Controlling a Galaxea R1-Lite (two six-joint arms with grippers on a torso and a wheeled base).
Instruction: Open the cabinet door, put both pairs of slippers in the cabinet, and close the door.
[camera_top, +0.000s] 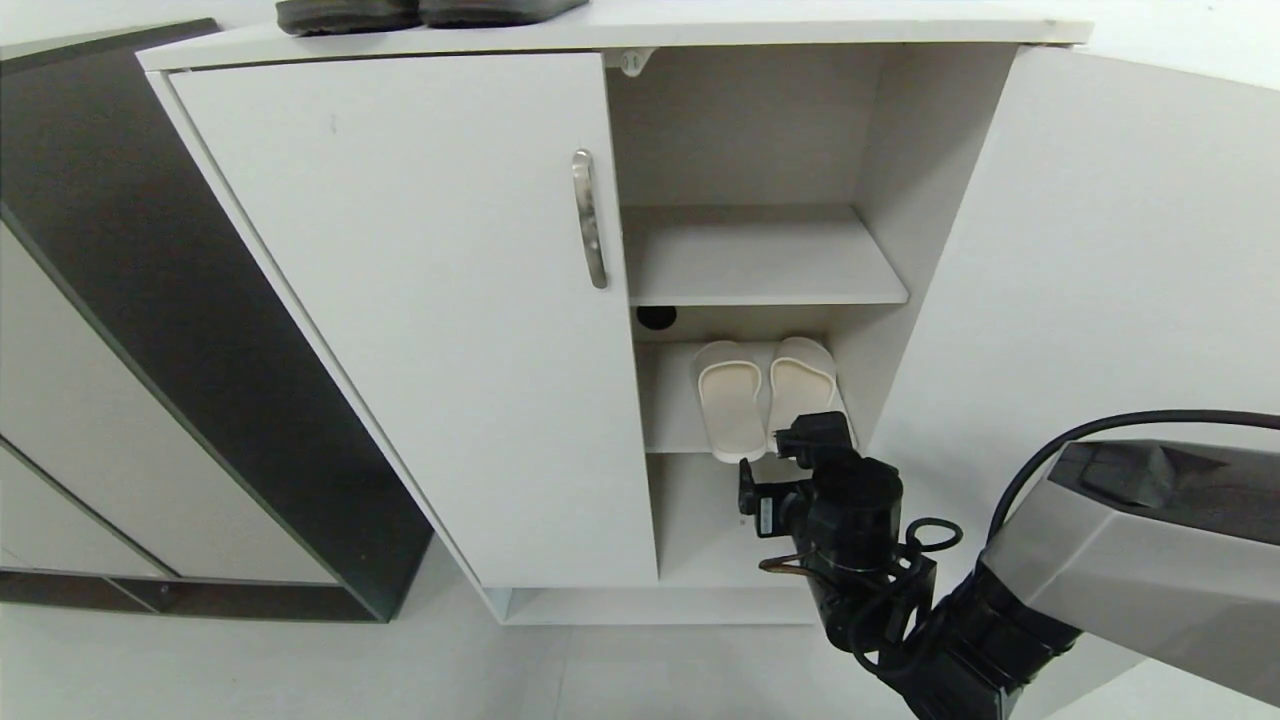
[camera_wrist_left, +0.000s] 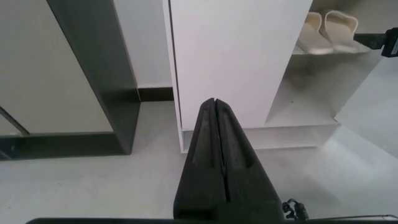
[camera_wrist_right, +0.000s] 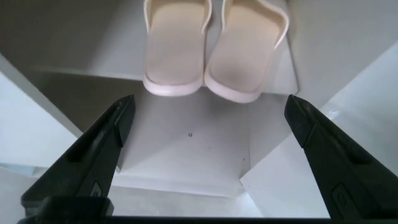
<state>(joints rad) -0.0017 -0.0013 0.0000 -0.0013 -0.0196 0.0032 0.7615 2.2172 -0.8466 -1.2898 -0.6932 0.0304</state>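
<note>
A white cabinet (camera_top: 640, 30) stands with its right door (camera_top: 1100, 250) swung open and its left door (camera_top: 420, 300) closed. A pair of white slippers (camera_top: 765, 395) (camera_wrist_right: 211, 50) (camera_wrist_left: 326, 30) lies side by side on the middle shelf, heels at the shelf's front edge. My right gripper (camera_top: 785, 460) (camera_wrist_right: 208, 106) is open just in front of and slightly below them, with nothing between its fingers. A dark pair of slippers (camera_top: 420, 12) rests on top of the cabinet. My left gripper (camera_wrist_left: 214, 102) is shut and empty, low over the floor before the closed door.
The upper shelf (camera_top: 760, 255) and bottom compartment (camera_top: 700, 520) hold nothing. A metal handle (camera_top: 590, 220) runs down the closed door's edge. A dark-framed cabinet stands left of the white cabinet. Pale floor (camera_top: 300, 670) spreads in front.
</note>
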